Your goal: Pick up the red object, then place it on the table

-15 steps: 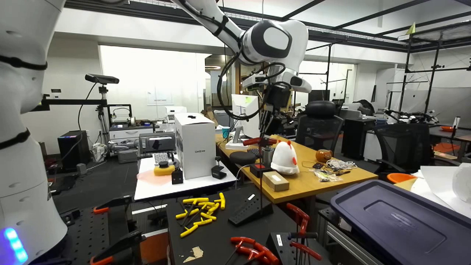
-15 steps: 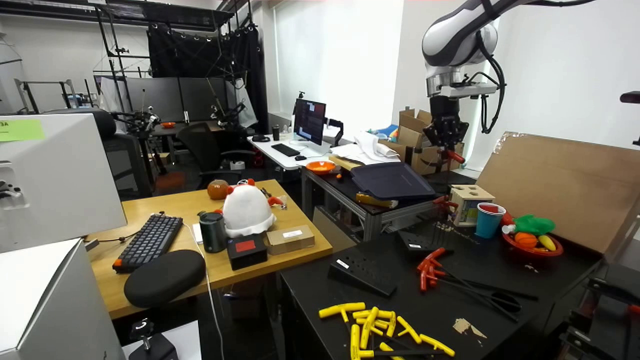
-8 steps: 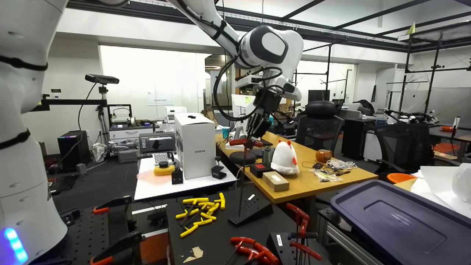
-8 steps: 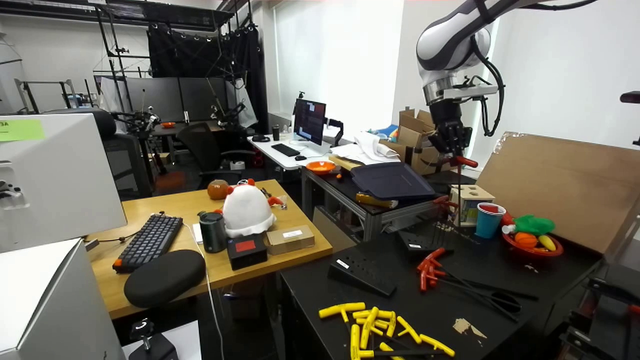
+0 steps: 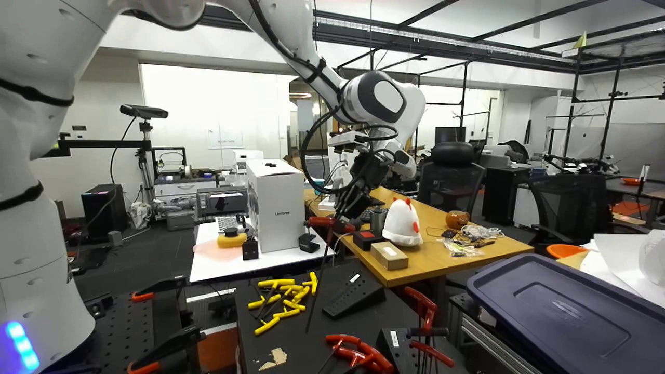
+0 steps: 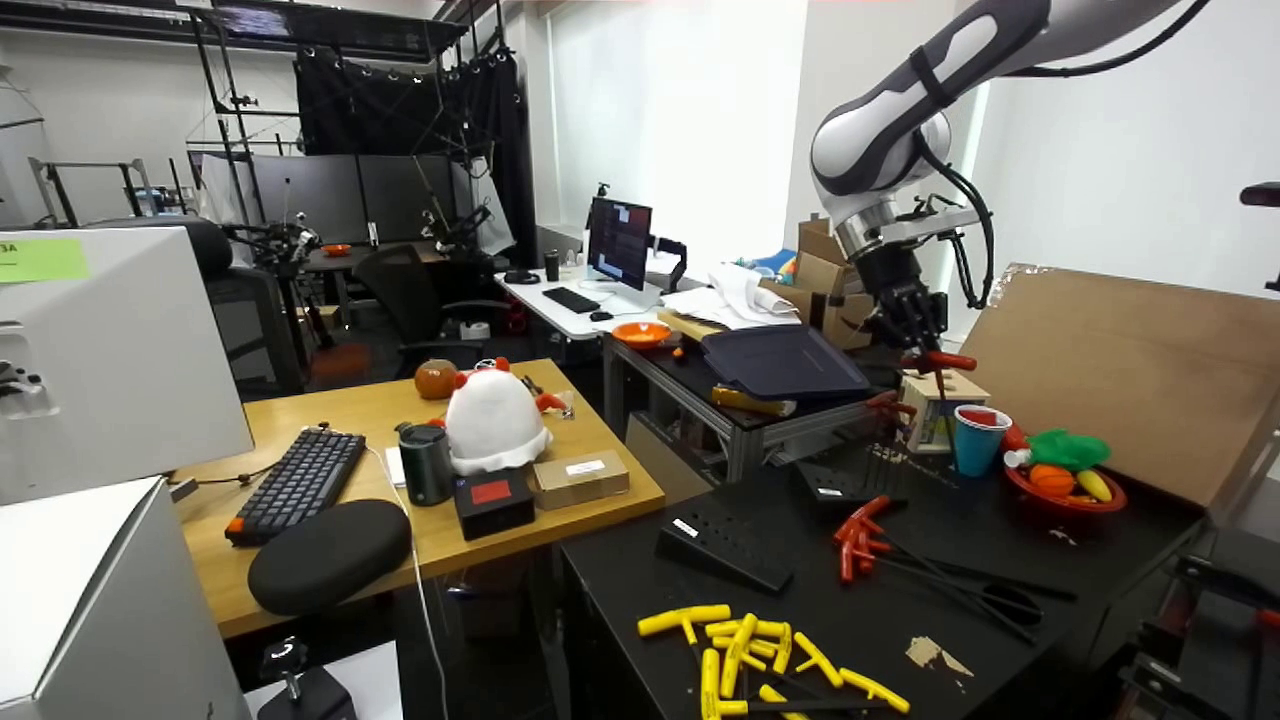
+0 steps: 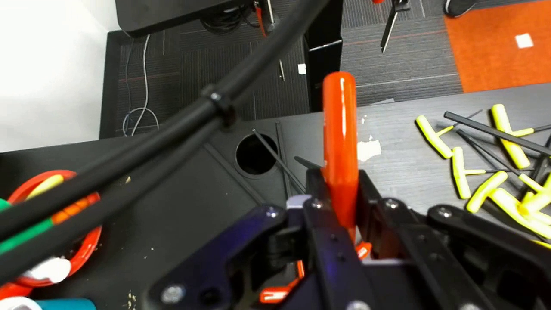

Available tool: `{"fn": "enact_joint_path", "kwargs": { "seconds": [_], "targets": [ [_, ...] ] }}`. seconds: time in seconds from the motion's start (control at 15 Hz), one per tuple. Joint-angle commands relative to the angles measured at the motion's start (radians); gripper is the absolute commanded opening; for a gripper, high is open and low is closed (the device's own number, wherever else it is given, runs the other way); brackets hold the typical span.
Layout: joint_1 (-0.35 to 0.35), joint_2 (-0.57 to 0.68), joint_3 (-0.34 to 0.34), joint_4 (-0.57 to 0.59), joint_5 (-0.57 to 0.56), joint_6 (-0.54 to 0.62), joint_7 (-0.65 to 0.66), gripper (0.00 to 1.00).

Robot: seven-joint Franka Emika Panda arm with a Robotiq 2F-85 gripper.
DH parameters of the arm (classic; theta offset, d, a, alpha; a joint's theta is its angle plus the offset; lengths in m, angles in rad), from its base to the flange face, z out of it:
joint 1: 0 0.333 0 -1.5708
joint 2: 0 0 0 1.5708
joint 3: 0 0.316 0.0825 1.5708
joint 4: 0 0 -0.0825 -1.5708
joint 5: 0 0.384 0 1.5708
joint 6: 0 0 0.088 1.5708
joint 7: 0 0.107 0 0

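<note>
In an exterior view the hand (image 5: 340,219) is clamped on a red T-handled hex key (image 5: 321,221), whose shaft slants down over the black surface (image 5: 304,356). The shaft's end shows between the yellow T-handled keys (image 5: 294,305), by that surface's far left corner, and a black wedge-shaped block (image 5: 354,298); whether it touches anything I cannot tell. Beyond, a small cardboard box (image 5: 389,255) sits by the near corner of the tan wooden surface (image 5: 431,261), a white plush toy (image 5: 402,223) behind it.

In an exterior view the held key's handle is seen above a blue cup (image 6: 975,448), well apart from the tan wooden surface. Other red keys (image 6: 858,530) lie away from the black surface's edges, and a red bowl (image 6: 1066,508) stands near its right corner.

In the wrist view the fingers (image 7: 316,187) press both sides of the red handle.
</note>
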Motion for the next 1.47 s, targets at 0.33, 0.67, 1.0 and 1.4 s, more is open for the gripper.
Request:
{"fn": "enact_joint_path", "kwargs": {
  "seconds": [0.33,0.67,1.0,1.4],
  "targets": [
    [0.007,0.122,-0.019,0.14,-0.07,-0.131,0.032,0.05],
    [0.01,0.18,-0.038,0.203,-0.106,-0.171,0.075,0.05],
    [0.017,0.22,-0.041,0.241,-0.132,-0.204,0.098,0.05],
    [0.037,0.263,-0.042,0.286,-0.161,-0.254,0.136,0.05]
  ]
}}
